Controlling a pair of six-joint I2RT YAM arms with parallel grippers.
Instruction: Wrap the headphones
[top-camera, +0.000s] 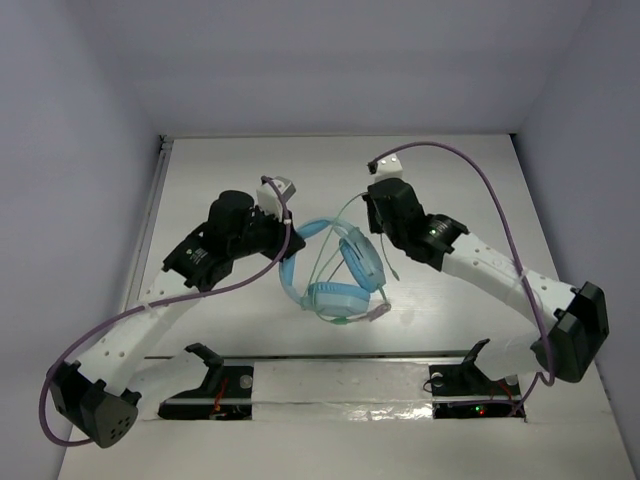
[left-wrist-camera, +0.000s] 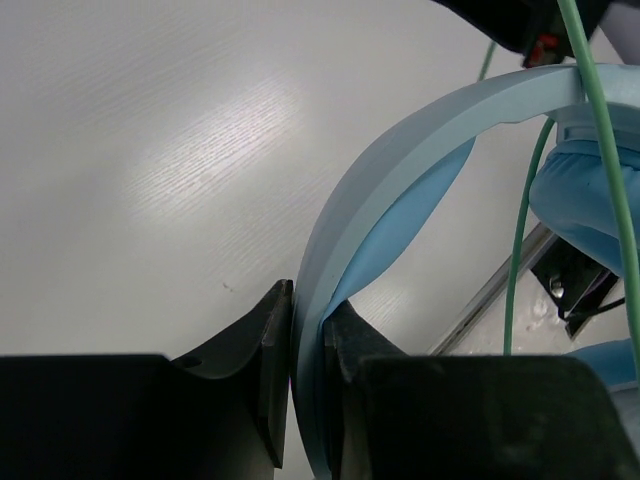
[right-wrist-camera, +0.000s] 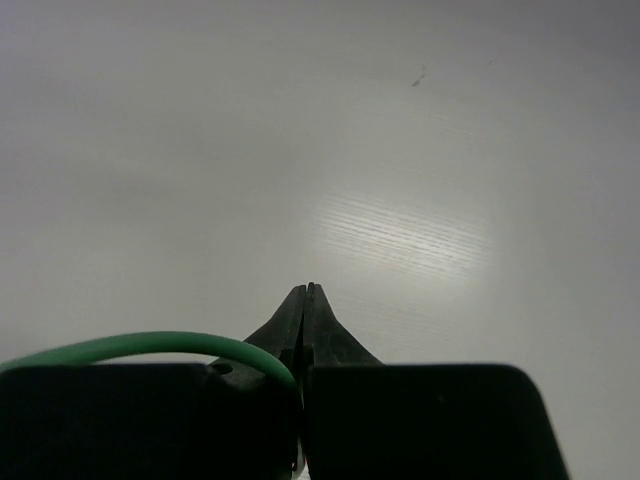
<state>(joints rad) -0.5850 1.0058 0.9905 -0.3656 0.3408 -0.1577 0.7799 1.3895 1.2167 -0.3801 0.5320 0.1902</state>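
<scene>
Here, one pair of light blue over-ear plastic headphones (top-camera: 360, 258) is held up in the air above the middle of the white wood-grain tabletop (top-camera: 220, 170), between the two black-and-white arms. Its single curved headband (top-camera: 289, 265) bulges toward the left arm, so the open side of the arch faces the right arm. The long axis of the arch runs roughly from the far side of the table toward the arm bases. The two oval padded earcups (top-camera: 335, 295) sit at the right of the band: one hangs flat nearer the bases, and the other hangs tilted just behind it. One thin pale green cable (right-wrist-camera: 150, 342) loops loosely over band and cups, and its plug end dangles in the air below the right gripper. Two thick purple robot cables (top-camera: 440, 146) arc over the arms, one per arm.

The left gripper (left-wrist-camera: 308, 300) is clamped on the headband, with one black finger pressed against each face of the band. The right gripper (right-wrist-camera: 306, 290) hangs over bare tabletop with its fingertips pressed together. In the right wrist view the green cable curves in from the left and enters the seam between the two fingers, where it is pinched.
</scene>
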